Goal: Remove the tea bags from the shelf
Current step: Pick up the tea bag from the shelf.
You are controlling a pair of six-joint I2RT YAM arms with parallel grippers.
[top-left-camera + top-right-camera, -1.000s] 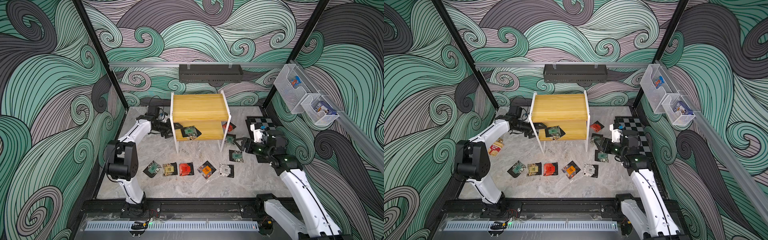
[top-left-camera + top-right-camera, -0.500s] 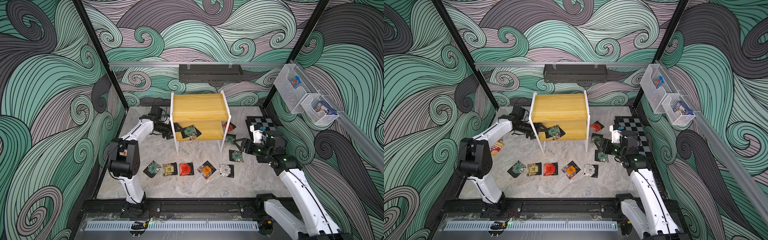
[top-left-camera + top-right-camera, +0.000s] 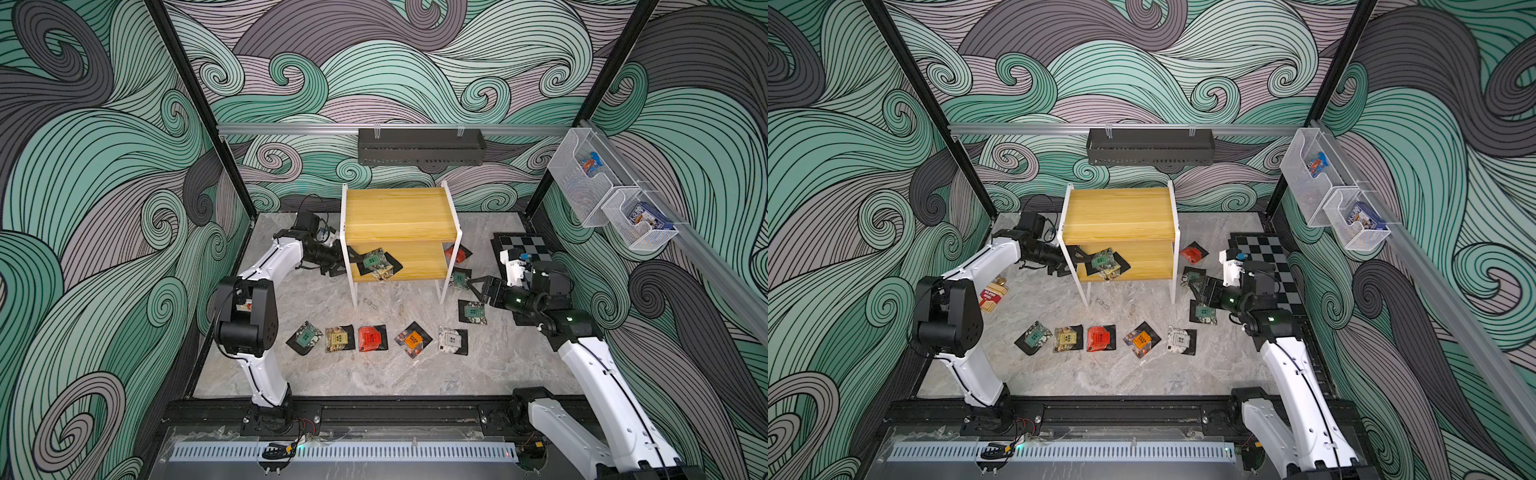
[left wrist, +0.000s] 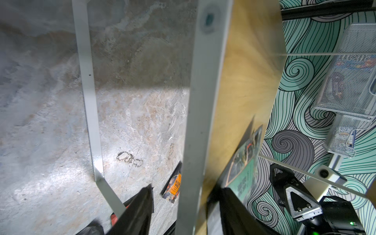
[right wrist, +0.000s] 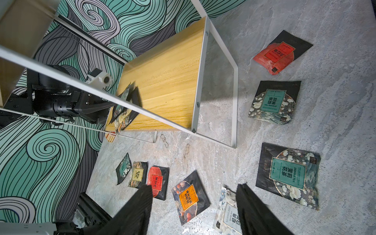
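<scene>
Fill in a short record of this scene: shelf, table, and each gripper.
shelf: top bare; tea bags overlapping on lower board, left-arm side.
table: eight more bags, five in a front row.
left gripper: open, at the shelf's tea bags.
right gripper: open, empty, beside the shelf's right legs.

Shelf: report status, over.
Left hand open at shelf lower board, tea bags beside one finger, grip unconfirmed. Right hand open, empty. White frame bar between left fingers.

White arm links [image 3: 274,266], black joint housings [image 3: 245,316]; thin black cables [image 3: 603,362]; tapered black fingers [image 5: 138,209]
</scene>
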